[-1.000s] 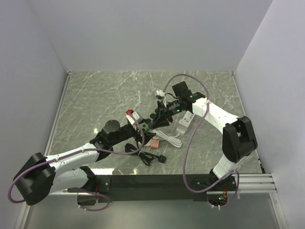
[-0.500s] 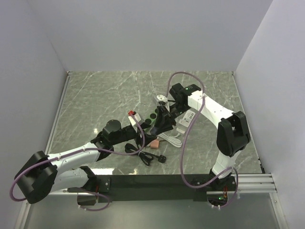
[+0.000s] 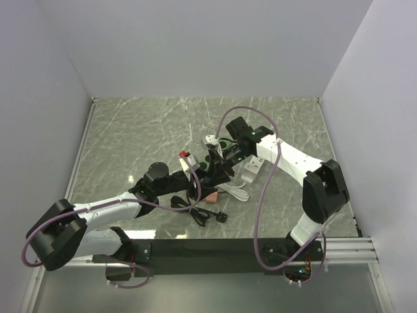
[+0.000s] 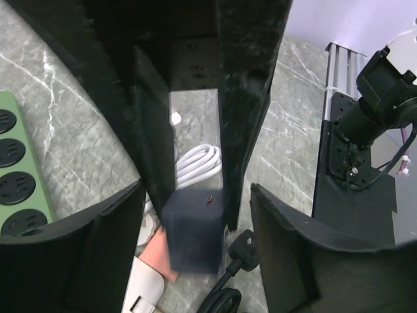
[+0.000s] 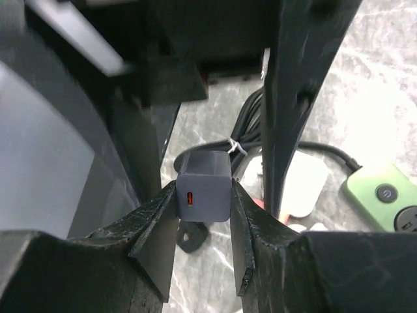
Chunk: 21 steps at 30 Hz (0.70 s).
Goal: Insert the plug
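Note:
The plug (image 5: 210,195) is a dark grey-blue cube with a small orange slot on its face. My right gripper (image 5: 203,195) is shut on it, one pad on each side, and holds it above the table. In the left wrist view the same plug (image 4: 192,231) hangs between the right gripper's dark fingers (image 4: 244,98). My left gripper (image 4: 197,189) is open, with its jaws on either side of the plug and a gap on each side. In the top view the two grippers meet at mid-table, left gripper (image 3: 206,177) and right gripper (image 3: 218,165). A green power strip (image 4: 16,186) lies just behind and partly under them.
A white power strip (image 3: 254,167) lies right of the grippers. Under them are a coiled white cable (image 3: 232,190), a pink block (image 3: 210,196) and a black cord with a plug (image 3: 203,216). A white piece with a red part (image 3: 187,158) is mounted on the left arm.
The right gripper has moved a little toward the near side of the table with the plug, in between the left gripper's jaws. The left gripper has narrowed and edged forward around it.

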### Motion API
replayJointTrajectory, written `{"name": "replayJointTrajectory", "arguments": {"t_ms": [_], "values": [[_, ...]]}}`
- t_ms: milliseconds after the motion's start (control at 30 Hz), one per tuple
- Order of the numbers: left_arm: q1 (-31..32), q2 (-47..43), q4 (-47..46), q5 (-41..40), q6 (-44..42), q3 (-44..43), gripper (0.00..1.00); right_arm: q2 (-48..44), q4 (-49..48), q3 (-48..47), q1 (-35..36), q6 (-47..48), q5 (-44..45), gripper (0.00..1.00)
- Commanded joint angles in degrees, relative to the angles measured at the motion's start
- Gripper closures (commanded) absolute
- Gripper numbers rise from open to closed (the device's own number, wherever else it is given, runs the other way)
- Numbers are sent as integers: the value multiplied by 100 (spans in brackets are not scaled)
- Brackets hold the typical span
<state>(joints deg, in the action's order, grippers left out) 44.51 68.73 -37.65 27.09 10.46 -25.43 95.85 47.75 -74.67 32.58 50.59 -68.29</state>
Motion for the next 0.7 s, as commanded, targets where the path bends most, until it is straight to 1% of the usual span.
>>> {"name": "replayJointTrajectory", "arguments": {"t_ms": [0,133,200,300,367,600,667], "values": [[5,79,-358,226,62,-287,32,-261,-978,-73,82,-980,264,100],[5,149,-173,279,-26,-305,39,-128,-1057,-179,73,-1113,273,100],[14,123,-129,209,-26,-243,43,-172,-978,-188,64,-1034,237,100],[14,71,-59,235,-53,-173,48,-321,-1144,-109,64,-1217,307,100],[14,44,29,296,-96,-173,48,-427,-1206,-39,73,-1262,360,100],[14,-18,196,507,-193,-146,45,-506,-1207,14,56,-1262,325,100],[5,-26,423,683,-281,-199,43,-506,-1224,23,29,-1253,299,100]]}}
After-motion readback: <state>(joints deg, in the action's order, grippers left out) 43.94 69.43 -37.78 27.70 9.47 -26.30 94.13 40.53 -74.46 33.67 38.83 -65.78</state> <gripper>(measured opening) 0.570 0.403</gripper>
